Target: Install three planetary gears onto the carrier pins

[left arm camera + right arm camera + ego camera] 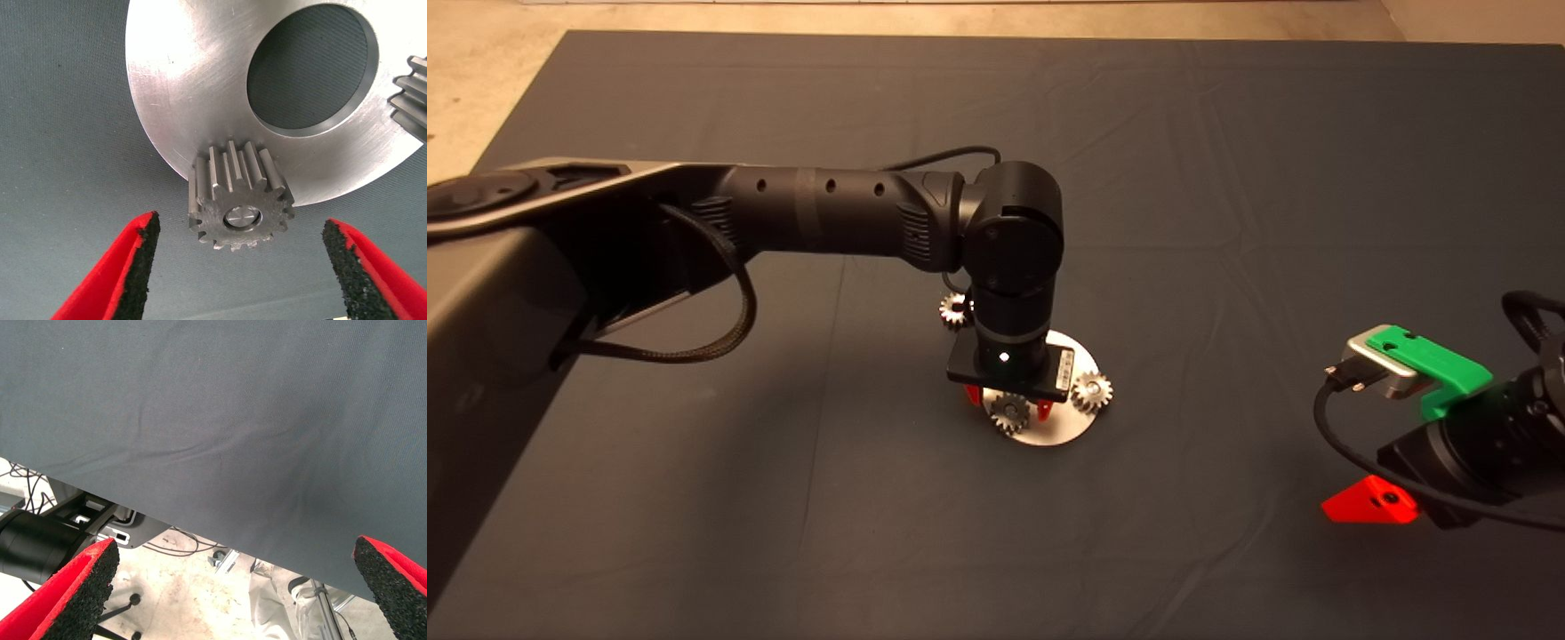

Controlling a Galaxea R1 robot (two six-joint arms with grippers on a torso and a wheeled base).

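The round silver disc [1052, 430] lies at the mat's centre. My left gripper [1009, 404] hangs over its near edge, fingers open on either side of a planetary gear [1010, 412]. In the left wrist view this gear [241, 200] sits on a carrier pin [240, 217] whose end shows in its bore, at the rim of the disc [200, 80]; neither red finger [133, 267] touches it. A second gear [1091, 391] sits on the disc's right edge, and its teeth [410, 93] show in the wrist view. A third gear [955, 309] lies behind the arm, beside the disc.
My right gripper [1369, 507] is parked at the mat's lower right, open [233, 553], and its wrist view shows the mat edge and the floor with cables beyond. The left arm [827, 213] spans the mat's left half. Bare mat surrounds the disc.
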